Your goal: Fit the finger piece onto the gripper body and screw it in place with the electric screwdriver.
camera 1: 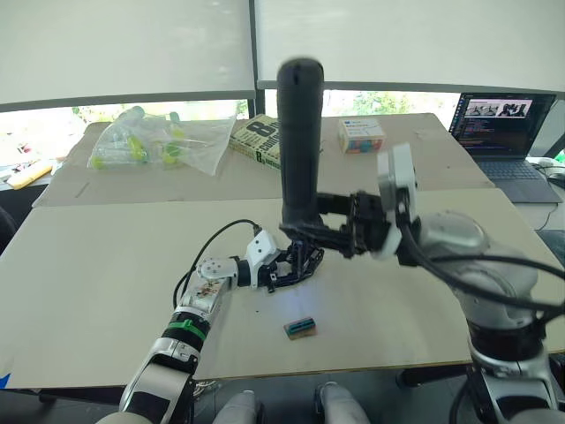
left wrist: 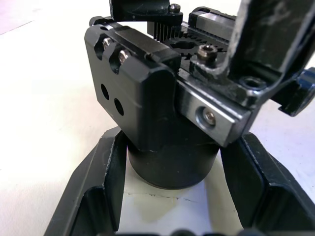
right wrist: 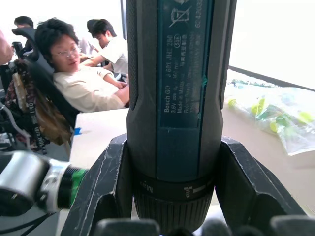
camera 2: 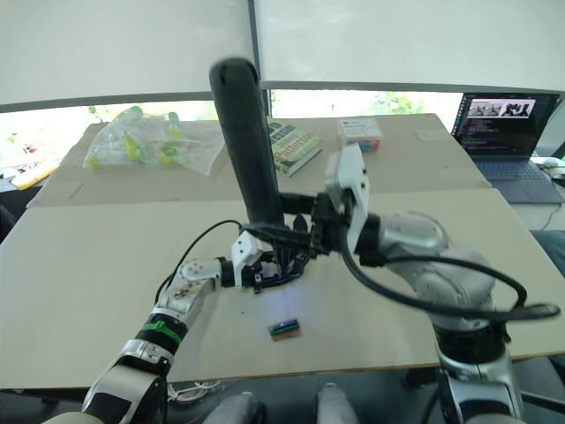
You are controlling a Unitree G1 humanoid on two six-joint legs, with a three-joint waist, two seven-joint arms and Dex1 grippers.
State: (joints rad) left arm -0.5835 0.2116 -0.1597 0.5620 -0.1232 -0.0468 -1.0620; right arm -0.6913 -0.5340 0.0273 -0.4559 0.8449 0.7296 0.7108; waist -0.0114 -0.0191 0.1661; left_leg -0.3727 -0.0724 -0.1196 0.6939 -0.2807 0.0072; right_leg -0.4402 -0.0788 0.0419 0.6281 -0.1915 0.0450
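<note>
The gripper body (left wrist: pixel 147 98), a black block with screws and a round base, stands on the table between the fingers (left wrist: pixel 101 187) of my left gripper (camera 1: pixel 296 265), which is shut on it. Two black finger-like parts (left wrist: pixel 268 39) rise from its top rail. I cannot tell which is the finger piece. My right gripper (camera 1: pixel 311 221) is shut on the lower end of the electric screwdriver (camera 1: pixel 300 141). The thick black handle stands upright directly over the gripper body, and its bit is hidden behind the fingers. The right wrist view shows the screwdriver's barrel (right wrist: pixel 177 88) clamped between the pads.
A small tan-and-green block (camera 1: pixel 301 328) lies near the table's front edge. At the back are a plastic bag of green items (camera 1: pixel 159 141), a book (camera 1: pixel 256 137), a small box (camera 1: pixel 362 135) and an open laptop (camera 1: pixel 499 128). People (right wrist: pixel 83 83) sit beyond the table.
</note>
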